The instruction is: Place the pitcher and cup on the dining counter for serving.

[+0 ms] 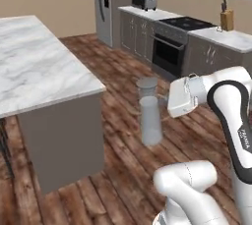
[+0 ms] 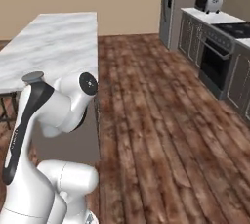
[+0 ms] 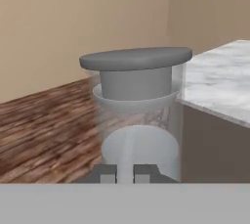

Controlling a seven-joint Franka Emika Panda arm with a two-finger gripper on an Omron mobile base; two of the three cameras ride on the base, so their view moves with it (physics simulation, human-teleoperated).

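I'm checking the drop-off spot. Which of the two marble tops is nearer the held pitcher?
The dining counter, the island top beside the pitcher. The kitchen worktop lies along the far wall, over dark cabinets by the oven.

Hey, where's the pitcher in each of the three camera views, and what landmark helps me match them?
Left base view: the pitcher hangs mid-frame, above the wood floor, just left of the white hand, right of the dining counter.
Right base view: I can't find the pitcher here; the arm fills the lower left.
Hand view: it stands centre frame, dark lid on top, straight ahead of the fingertips.
Shared landmark: the dining counter's marble top.
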